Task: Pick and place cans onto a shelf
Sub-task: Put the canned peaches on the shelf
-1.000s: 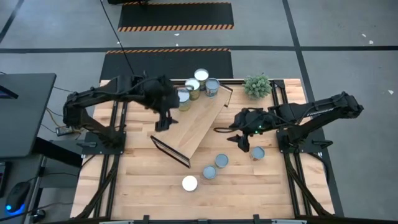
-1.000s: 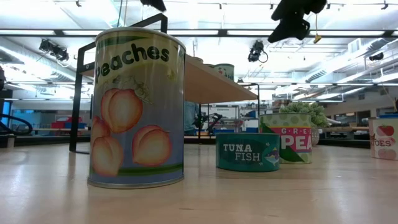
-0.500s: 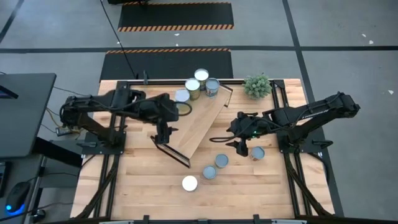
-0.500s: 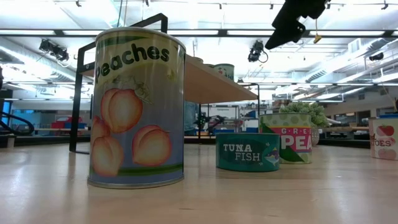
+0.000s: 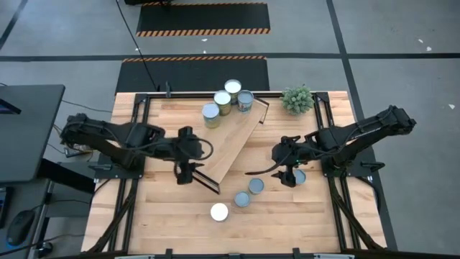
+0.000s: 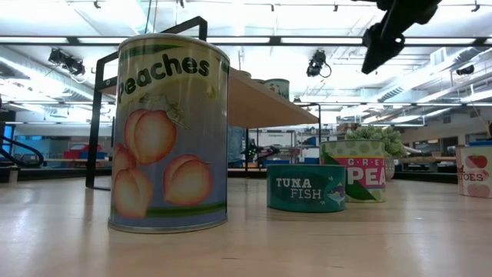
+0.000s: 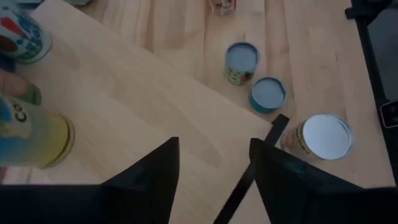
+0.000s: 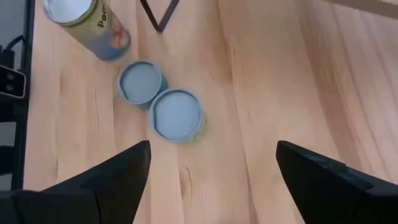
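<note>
The light-wood shelf (image 5: 230,144) lies slantwise on the table, with several cans (image 5: 223,101) standing on its far end. Several more cans stand on the tabletop: a white-topped Peaches can (image 5: 218,211), two blue-grey-topped ones (image 5: 242,199) (image 5: 256,186), and one (image 5: 297,176) by my right gripper. My left gripper (image 5: 185,175) hovers open and empty over the shelf's near end; in its wrist view (image 7: 214,146) the board lies below. My right gripper (image 5: 287,178) is wide open and empty above the table, just left of the rightmost can; its wrist view (image 8: 212,149) shows two cans (image 8: 177,115) below.
A small green plant (image 5: 297,98) stands at the table's far right. Black arm frames (image 5: 133,144) run along both table sides. In the low view the Peaches can (image 6: 169,131), a tuna can (image 6: 306,187) and a peas can (image 6: 354,169) stand in front of the shelf (image 6: 261,104).
My left gripper has drawn back from over the shelf's far part toward the table's near edge, to the shelf's near end. My right gripper has moved toward the near edge and a little right, closer to the rightmost can. No can has moved.
</note>
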{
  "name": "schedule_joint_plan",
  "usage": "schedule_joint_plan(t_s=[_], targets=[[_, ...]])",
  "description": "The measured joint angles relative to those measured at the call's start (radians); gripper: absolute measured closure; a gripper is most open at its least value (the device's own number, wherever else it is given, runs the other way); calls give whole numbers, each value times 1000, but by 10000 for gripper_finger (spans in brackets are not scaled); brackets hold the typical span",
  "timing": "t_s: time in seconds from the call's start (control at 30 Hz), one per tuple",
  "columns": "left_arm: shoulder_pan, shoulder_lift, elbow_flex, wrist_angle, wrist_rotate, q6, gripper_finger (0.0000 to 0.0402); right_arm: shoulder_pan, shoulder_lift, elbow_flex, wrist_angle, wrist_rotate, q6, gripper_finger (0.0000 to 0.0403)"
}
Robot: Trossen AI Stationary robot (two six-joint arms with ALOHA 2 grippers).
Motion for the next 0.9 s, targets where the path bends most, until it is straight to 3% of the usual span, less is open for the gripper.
schedule_joint_plan(t_s=[0.2,0.63,0.9], targets=[[-56,-95,-149,78,-15,-130,213,23,0,0,-55,-2,32,47],[-239,-239,-408,127,-181,-472,214,40,0,-5,-337,-32,154,47],[-333,-295,-506,132,-261,-665,214,39,0,-124,-306,-87,183,36]])
